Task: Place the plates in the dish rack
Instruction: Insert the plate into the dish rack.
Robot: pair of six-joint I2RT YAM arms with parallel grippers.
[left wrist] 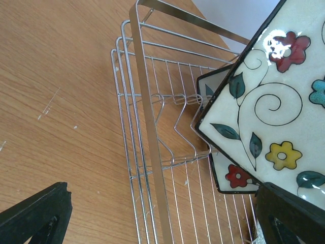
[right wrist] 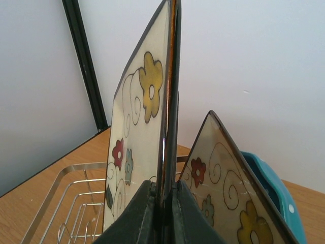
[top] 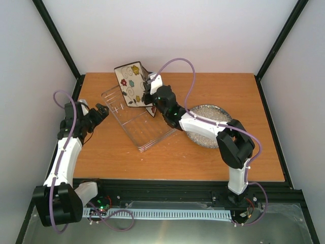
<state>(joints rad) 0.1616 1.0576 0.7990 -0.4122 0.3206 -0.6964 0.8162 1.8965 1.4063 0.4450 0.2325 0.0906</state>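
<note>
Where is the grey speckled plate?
In the top view, the grey speckled plate lies on the table, under the right arm, right of the dish rack.

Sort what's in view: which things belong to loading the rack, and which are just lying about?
Job: dish rack; flowered plate in the right gripper; second flowered plate; blue plate; grey speckled plate.
Lying about: nothing loose visible, only the table itself.
</note>
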